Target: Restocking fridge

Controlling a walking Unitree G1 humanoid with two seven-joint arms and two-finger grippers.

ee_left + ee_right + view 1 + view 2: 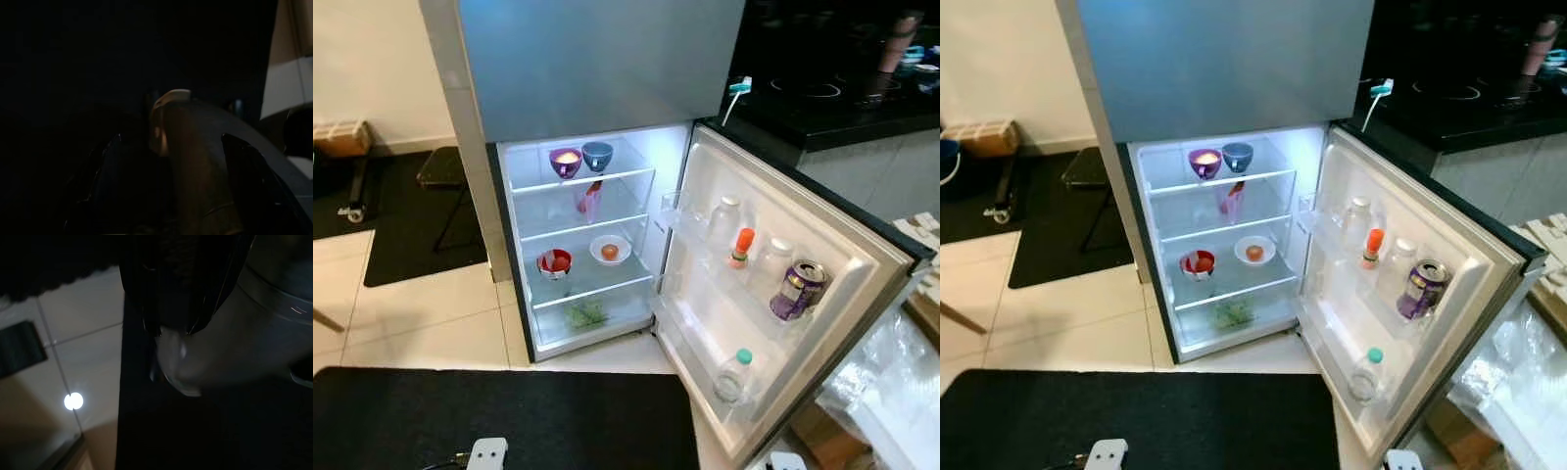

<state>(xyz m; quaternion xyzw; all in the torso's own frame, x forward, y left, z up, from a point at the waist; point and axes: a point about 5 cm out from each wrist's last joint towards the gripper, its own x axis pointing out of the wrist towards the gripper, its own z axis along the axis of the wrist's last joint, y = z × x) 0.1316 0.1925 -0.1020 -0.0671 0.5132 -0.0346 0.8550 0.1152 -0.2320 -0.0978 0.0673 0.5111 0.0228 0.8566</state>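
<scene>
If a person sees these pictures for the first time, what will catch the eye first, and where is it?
The lit inside of the open fridge in the middle of the head view stands out, with a purple bowl and a blue bowl side by side on its top glass shelf. On the swung-open white door to the right, a purple drink can lies tilted in a door rack, beside an orange-capped bottle.

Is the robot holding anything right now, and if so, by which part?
Cannot be told: both wrist views are too dark to show the grippers clearly. The fridge stands open ahead.
</scene>
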